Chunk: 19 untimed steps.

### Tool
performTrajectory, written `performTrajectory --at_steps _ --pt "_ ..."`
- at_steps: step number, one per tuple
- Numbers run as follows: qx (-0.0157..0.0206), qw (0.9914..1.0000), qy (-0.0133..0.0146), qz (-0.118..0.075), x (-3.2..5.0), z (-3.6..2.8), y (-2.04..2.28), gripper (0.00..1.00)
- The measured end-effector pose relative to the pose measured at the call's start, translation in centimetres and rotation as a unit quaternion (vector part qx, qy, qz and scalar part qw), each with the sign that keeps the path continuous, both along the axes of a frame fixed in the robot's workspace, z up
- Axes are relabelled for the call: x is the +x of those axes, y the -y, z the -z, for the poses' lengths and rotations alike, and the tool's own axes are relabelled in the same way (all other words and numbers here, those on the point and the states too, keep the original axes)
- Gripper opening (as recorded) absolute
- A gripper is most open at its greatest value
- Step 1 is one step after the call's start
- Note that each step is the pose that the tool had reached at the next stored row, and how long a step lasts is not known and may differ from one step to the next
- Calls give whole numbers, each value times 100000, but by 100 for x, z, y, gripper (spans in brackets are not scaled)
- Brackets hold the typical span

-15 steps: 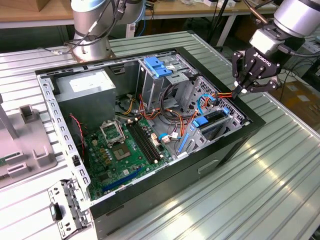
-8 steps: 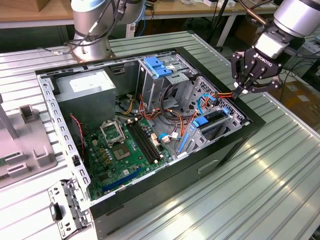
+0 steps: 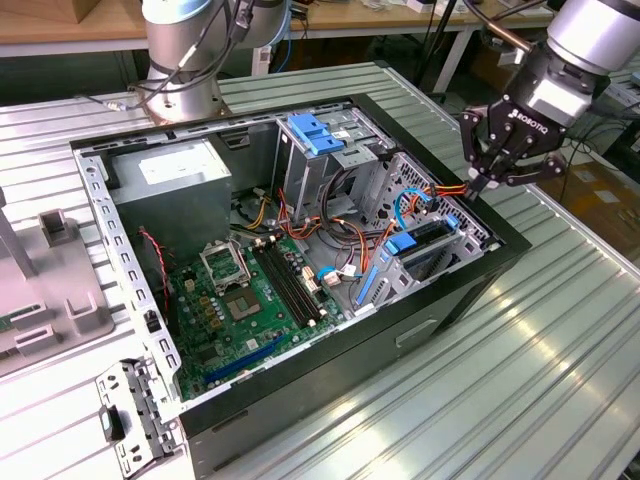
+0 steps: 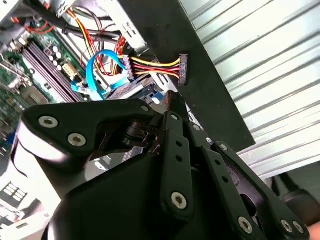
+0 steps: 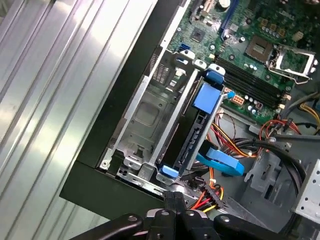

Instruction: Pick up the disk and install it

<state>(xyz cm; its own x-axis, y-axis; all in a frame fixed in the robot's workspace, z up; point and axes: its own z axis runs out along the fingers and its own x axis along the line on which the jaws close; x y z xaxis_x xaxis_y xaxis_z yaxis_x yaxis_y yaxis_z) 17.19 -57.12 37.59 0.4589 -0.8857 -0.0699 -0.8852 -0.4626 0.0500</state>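
Gripper (image 3: 487, 183) hangs over right edge of open computer case (image 3: 440, 300) in exterior view, fingers closed together, nothing between them. Fingertips just beside loose power connector (image 4: 182, 68) with yellow, red, black wires. Disk (image 5: 192, 135) sits on edge in drive cage (image 5: 145, 115) at case corner, blue rail and blue tab on top. Green motherboard (image 3: 240, 300) lies farther left.
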Motion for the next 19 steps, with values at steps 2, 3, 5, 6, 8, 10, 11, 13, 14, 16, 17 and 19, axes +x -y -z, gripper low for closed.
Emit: performTrajectory --at_steps 2,3,5,6,8,10,11,13,14,16,17,19 --pt "-2 99969 0 -2492 0 1 0 11" --pt "0 99919 0 -4022 0 2 0 11" --pt "-3 99818 2 -6034 0 2 0 11" --pt "-2 99746 3 -7124 0 2 0 11" --pt "2 99554 3 -9433 0 4 0 11" --pt "3 99340 1 -11467 0 5 0 11" --pt "3 99227 1 -12412 0 6 0 11" --pt "3 98968 2 -14330 0 7 0 11" --pt "2 98828 2 -15268 0 7 0 11" --pt "0 98422 1 -17695 0 9 0 11" --pt "2 98270 2 -18518 0 10 0 11" --pt "0 97752 2 -21087 0 12 0 11"
